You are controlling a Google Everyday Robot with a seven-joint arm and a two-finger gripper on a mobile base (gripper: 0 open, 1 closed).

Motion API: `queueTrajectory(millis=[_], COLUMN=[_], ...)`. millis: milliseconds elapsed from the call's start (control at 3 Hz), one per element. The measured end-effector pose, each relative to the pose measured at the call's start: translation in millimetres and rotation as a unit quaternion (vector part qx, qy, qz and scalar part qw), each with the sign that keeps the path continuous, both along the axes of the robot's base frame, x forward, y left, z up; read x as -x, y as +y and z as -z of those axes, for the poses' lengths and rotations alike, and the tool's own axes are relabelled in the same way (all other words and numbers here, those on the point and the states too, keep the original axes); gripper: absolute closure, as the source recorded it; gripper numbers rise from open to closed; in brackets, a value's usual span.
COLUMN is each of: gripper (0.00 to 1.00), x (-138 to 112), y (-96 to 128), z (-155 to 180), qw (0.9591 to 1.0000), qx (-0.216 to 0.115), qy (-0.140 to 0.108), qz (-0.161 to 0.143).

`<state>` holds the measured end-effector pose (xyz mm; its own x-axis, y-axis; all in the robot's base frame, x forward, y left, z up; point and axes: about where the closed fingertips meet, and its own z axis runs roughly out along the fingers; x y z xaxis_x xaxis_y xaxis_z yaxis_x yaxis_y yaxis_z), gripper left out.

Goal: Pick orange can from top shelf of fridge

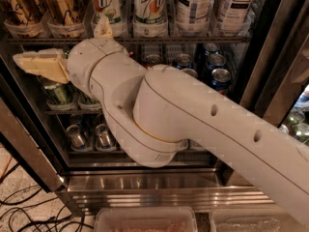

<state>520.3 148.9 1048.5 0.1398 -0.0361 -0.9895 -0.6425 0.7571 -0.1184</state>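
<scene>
Two copper-orange cans with dark script stand in clear cup bases at the left end of the top shelf (193, 39) of the fridge (159, 187): one orange can (65, 4) and a second one (19, 6) at the far left. My gripper (58, 38) is just below and in front of that shelf's left end. It is open and empty. One beige finger (38, 64) points left under the orange cans. The other finger (103, 28) points up in front of a 7UP can. My white arm covers the middle of the fridge.
White-green 7UP cans (149, 6) and tea cans (193, 4) fill the rest of the top shelf. Blue cans (217, 66) and green cans (58, 93) stand on lower racks. The door frame (270, 57) is at right. Cables (19, 202) lie on the floor, and plastic bins (145, 221) are below.
</scene>
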Motion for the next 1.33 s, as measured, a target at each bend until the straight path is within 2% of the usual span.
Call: queueTrajectory(millis=[667,1000,1333], gripper=[0.26,0.17,0.19], x=[0.0,0.0,0.0], y=[0.0,0.1,0.1], z=[0.0,0.0,0.0], qw=[1.0000,1.0000,1.0000], qx=[0.000,0.000,0.000], qy=[0.000,0.000,0.000], qz=[0.000,0.000,0.000])
